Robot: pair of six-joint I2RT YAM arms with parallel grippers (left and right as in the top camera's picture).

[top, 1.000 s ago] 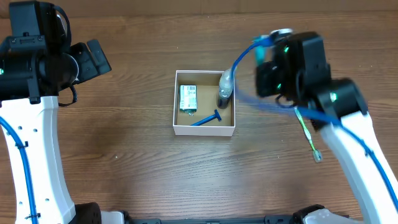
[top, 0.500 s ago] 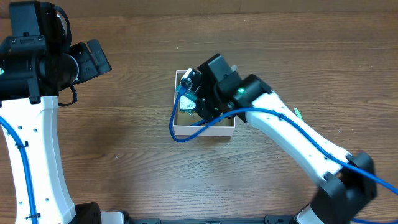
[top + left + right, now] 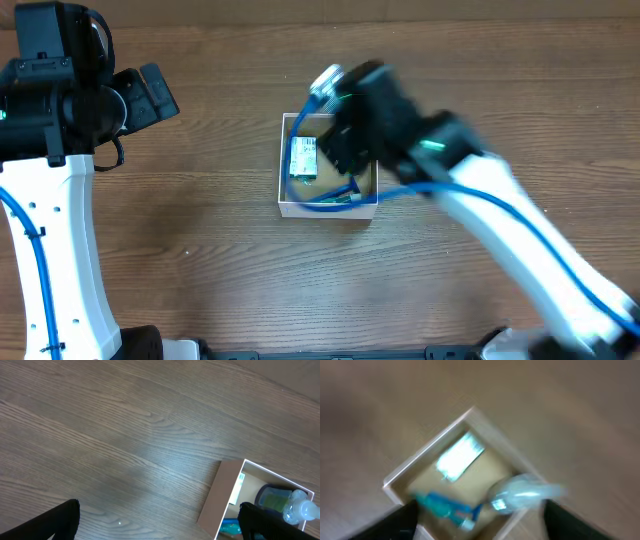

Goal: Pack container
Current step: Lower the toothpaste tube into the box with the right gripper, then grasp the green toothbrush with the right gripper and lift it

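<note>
The container (image 3: 290, 208) is a small white-walled box with a brown inside, at the table's middle. A white packet (image 3: 302, 158) lies in its left half. My right arm (image 3: 400, 135) hangs blurred over its right half. In the blurred right wrist view the container (image 3: 427, 457) holds the packet (image 3: 460, 456), a blue stick-like item (image 3: 445, 504) and a clear spray bottle (image 3: 522, 494) lying toward one corner. My right gripper (image 3: 480, 517) is open above them, holding nothing. My left gripper (image 3: 160, 525) is open wide over bare table, left of the container (image 3: 220, 495).
Brown wood table (image 3: 200, 250) all round the container. My left arm (image 3: 60, 100) stands at the far left. A blue cable (image 3: 330, 200) from the right arm loops across the container's front part.
My right arm swung from the table's right side to over the container, and its jaws went from shut to open. The left arm stayed still.
</note>
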